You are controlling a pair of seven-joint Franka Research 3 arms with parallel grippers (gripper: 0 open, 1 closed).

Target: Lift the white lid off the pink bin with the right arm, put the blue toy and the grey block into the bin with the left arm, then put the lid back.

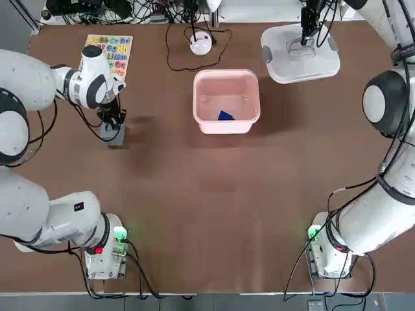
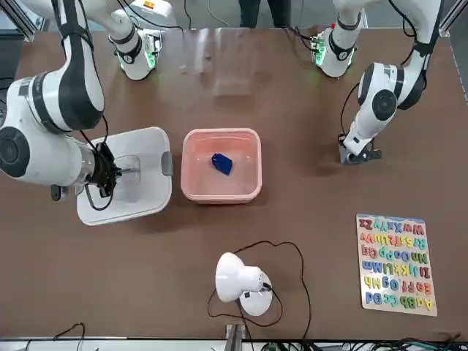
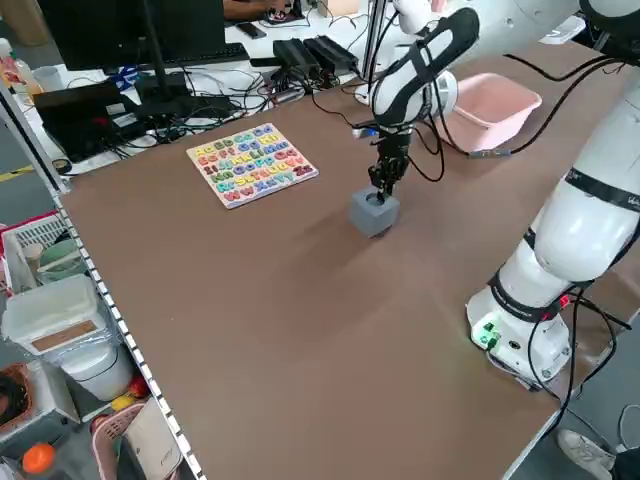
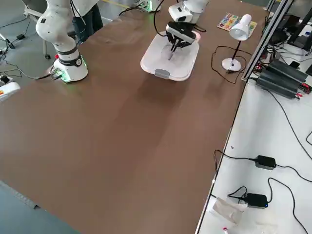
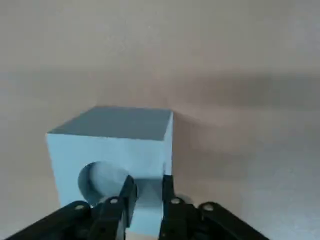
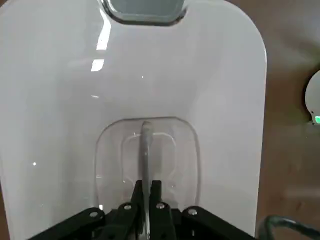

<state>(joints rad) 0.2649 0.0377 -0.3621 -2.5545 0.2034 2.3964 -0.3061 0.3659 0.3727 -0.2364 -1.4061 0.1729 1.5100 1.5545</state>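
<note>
Your lid (image 1: 301,61) lies off the pink bin (image 1: 226,101), right claw (image 6: 146,192) pinching its handle. The blue toy (image 1: 225,116) is inside. Left claw (image 5: 144,195) pinches the grey block (image 5: 117,155), far left on the tabletop (image 1: 214,207); block and lid remain.

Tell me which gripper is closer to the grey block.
Left. The left gripper is closed on the grey block; the right gripper is far across the table, holding the white lid by its handle.

A brown tabletop (image 1: 214,194) is seen. A white desk lamp (image 2: 238,279) and a letter puzzle board (image 2: 396,265) lie on it. Cables, power adapters (image 4: 264,162) and a dark monitor (image 3: 120,30) are placed alongside.
</note>
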